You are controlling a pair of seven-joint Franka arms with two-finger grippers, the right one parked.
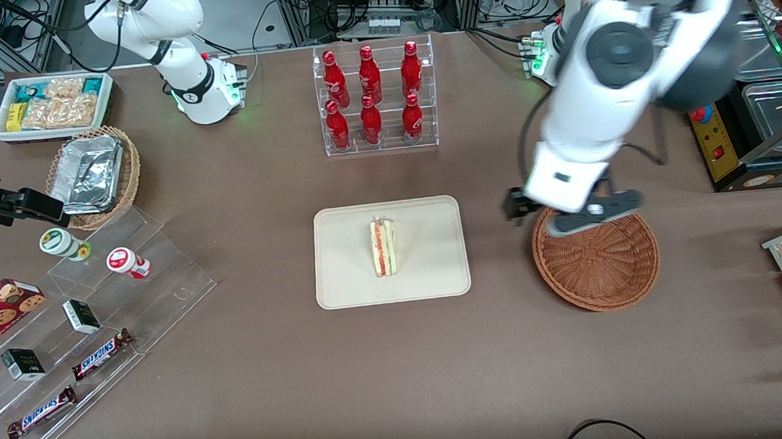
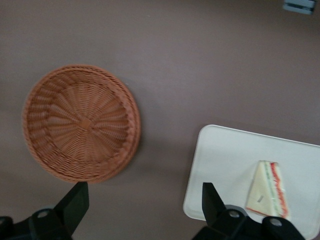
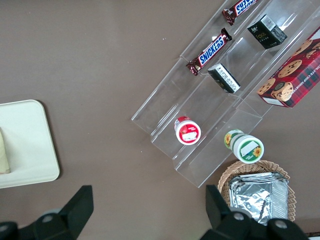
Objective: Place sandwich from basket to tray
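Left wrist view: gripper [image 2: 142, 207] fingers [image 2: 75, 202] spread wide, nothing between them, above bare brown table [image 1: 250, 364] between basket [image 2: 80, 130] and tray [image 2: 225, 165]. Front view hides most of the gripper under the arm, over the basket's rim. Sandwich [image 1: 384, 247] lies on the tray, long axis toward the front camera. Readable: "SNICKERS" bars [image 1: 100, 354]. Red bottles [image 1: 370, 95] are probably cola; script unclear.

High front overview, wrist views looking down, sharing tray [image 1: 340, 277]
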